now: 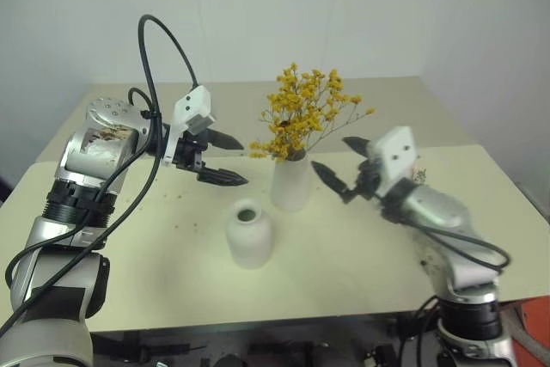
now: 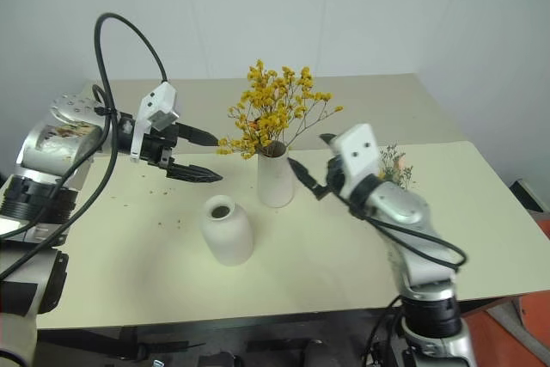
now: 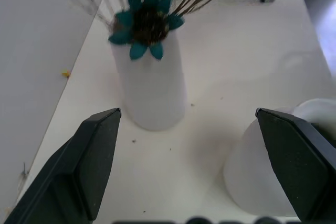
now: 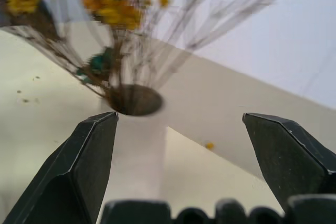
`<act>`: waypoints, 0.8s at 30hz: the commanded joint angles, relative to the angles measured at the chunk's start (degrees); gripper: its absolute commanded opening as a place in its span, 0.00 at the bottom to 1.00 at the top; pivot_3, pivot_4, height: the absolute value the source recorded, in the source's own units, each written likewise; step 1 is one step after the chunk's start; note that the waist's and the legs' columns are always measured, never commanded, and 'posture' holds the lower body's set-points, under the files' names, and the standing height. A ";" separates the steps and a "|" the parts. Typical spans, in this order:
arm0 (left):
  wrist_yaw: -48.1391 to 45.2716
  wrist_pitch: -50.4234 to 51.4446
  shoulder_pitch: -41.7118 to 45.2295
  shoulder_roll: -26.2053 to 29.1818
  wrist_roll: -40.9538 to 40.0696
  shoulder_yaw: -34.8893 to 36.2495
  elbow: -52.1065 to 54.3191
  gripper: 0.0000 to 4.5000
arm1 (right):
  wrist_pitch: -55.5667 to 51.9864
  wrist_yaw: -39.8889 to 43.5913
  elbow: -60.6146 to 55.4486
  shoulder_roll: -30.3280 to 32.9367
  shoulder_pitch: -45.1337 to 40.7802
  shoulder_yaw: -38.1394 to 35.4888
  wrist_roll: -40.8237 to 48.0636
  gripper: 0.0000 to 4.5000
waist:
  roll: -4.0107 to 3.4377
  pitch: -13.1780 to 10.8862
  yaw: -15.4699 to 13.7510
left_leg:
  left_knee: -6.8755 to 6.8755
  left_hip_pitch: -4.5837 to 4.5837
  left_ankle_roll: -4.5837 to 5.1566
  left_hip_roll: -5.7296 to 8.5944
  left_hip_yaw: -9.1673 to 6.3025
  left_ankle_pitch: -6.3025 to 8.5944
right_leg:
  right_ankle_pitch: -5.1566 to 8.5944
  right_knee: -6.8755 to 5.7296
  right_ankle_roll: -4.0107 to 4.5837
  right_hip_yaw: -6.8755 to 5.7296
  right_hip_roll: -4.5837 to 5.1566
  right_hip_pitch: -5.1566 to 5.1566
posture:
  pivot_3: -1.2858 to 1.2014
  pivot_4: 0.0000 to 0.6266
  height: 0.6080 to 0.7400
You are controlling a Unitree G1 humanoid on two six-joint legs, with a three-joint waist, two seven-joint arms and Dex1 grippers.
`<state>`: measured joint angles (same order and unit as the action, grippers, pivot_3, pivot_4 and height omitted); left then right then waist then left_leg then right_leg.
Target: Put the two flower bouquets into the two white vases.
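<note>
The yellow bouquet (image 1: 305, 113) is standing in the taller vase (image 1: 290, 182), a slim, matte white near-cylinder in the middle of the pale table (image 1: 361, 255); its wiry stems are fanning out into tiny yellow-orange blossoms, dry and brittle-looking. You are seeing a teal star-shaped flower (image 3: 146, 22) sitting at that vase's mouth in the left wrist view. The squat vase (image 1: 250, 232), rounded with a narrow round mouth, is standing just beside the taller one, nearer you, apart from it and showing nothing inside. The second bouquet (image 2: 395, 165) is lying on the table past the right arm, mostly hidden, hard to make out beyond pale sprigs. Your left gripper (image 1: 225, 159) is hovering to the left of the taller vase with fingers spread wide, gripping nothing. Your right gripper (image 1: 342, 168) is hanging to its right, fingers likewise spread and gripping nothing, pointing toward the vase.
</note>
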<state>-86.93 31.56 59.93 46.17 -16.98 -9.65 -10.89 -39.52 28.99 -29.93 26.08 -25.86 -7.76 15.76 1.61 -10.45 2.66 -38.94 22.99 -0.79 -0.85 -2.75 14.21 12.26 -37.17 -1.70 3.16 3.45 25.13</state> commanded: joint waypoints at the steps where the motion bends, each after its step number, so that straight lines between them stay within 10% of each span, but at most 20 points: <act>1: -4.71 -1.56 -0.34 2.32 -4.02 2.17 6.87 1.00 | -6.43 -0.71 -6.84 4.52 1.96 -5.36 2.71 0.99 | 0.00 0.00 -0.07 | 0.00 0.00 0.00 0.00 0.02 0.00 | 0.00 0.00 0.00 0.02 0.00 0.00 | 0.52 0.24 1.00; 12: -4.96 -5.32 0.56 3.90 -4.84 -5.57 17.72 1.00 | -35.06 -6.90 -6.33 12.06 4.38 -12.71 4.32 0.99 | 0.02 0.01 -0.09 | -0.04 -0.29 0.01 0.02 0.18 -0.01 | 0.02 0.06 -0.03 0.17 -0.03 -0.18 | 0.52 0.24 1.00; 24: -5.56 -8.02 1.22 1.06 -2.00 -11.28 22.43 1.00 | -30.50 -8.03 7.39 16.51 8.04 -4.21 -0.17 0.99 | 0.03 0.01 -0.12 | -0.04 -0.31 0.05 0.02 0.36 0.01 | 0.03 0.15 -0.03 0.31 -0.03 -0.21 | 0.52 0.24 1.00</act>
<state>-92.28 24.23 60.43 47.20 -19.57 -21.43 10.36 -72.42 20.98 -23.31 41.81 -17.58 -11.55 16.44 1.64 -10.45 2.54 -38.98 22.67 -0.73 -0.84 -2.39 14.22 12.29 -37.02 -1.74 3.48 3.42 24.92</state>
